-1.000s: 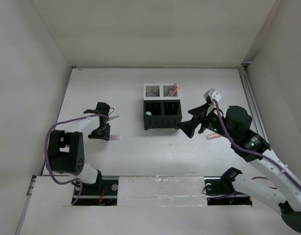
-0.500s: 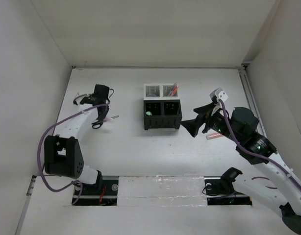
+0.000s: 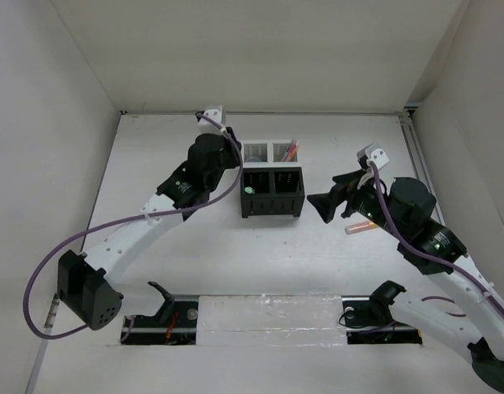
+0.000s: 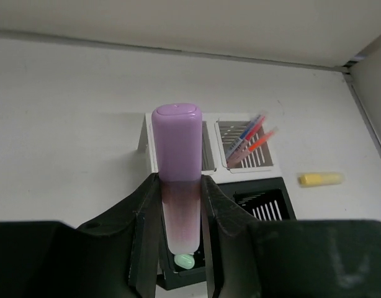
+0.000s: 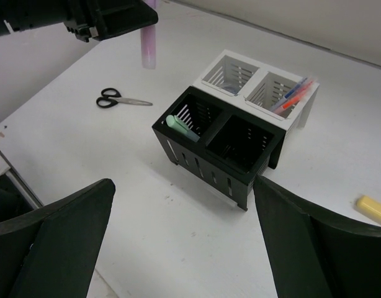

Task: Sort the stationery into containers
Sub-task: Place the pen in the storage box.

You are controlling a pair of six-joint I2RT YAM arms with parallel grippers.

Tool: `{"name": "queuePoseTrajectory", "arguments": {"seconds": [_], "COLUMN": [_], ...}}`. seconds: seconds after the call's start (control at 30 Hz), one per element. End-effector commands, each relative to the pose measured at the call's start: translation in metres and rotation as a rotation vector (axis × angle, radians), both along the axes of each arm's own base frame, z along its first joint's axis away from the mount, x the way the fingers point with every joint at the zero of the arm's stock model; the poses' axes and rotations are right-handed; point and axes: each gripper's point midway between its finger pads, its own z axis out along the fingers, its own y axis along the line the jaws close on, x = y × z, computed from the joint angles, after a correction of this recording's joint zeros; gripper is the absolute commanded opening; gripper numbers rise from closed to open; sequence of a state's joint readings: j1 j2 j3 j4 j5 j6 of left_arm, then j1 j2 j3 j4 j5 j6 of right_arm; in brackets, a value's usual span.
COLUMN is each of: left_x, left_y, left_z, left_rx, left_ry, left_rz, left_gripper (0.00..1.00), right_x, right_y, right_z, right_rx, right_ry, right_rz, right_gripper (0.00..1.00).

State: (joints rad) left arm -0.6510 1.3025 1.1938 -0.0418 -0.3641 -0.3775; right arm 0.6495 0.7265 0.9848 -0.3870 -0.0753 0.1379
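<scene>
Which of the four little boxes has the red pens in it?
The white bin at the back right of the cluster, farthest from the left arm. The red pens stick up out of it; none of the other three shows any.

Both arms are built of white links joined by chunky black motor housings. The left arm (image 3: 129, 234) has a long purple cable (image 3: 40, 283) running from its black elbow block (image 3: 89, 297), and the right arm (image 3: 453, 283) has a similar purple lead (image 3: 383, 215). A small white camera block (image 3: 373, 154) sits at each wrist, and the fingers (image 4: 144, 217) are matte black.
</scene>
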Motion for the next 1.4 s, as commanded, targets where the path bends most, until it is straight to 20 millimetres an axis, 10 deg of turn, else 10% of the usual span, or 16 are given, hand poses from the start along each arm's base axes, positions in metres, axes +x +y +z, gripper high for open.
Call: {"name": "queuePoseTrajectory", "arguments": {"seconds": [0.0,0.6,1.37], "left_x": [0.001,-0.013,-0.012], "left_y": [-0.005,-0.058,-0.059], "left_z": [0.048,0.006,-0.064], "left_rx": [-0.021,-0.151,-0.175], "left_ry": [-0.28,-0.421,-0.337], "left_rz": [-0.117,-0.314,-0.303], "left_gripper": [0.0,0.0,0.0], "right_x": [0.001,0.018,0.029], "right_y": [-0.003,0.003,0.011], "right_z": [0.021,0.004,-0.009], "right_rx": [0.022,-0.013,-0.009], "right_ry": [-0.048,-0.007,0.033], "right_rz": [-0.018,-0.048,-0.052], "right_gripper": [1.0,1.0,1.0]}}
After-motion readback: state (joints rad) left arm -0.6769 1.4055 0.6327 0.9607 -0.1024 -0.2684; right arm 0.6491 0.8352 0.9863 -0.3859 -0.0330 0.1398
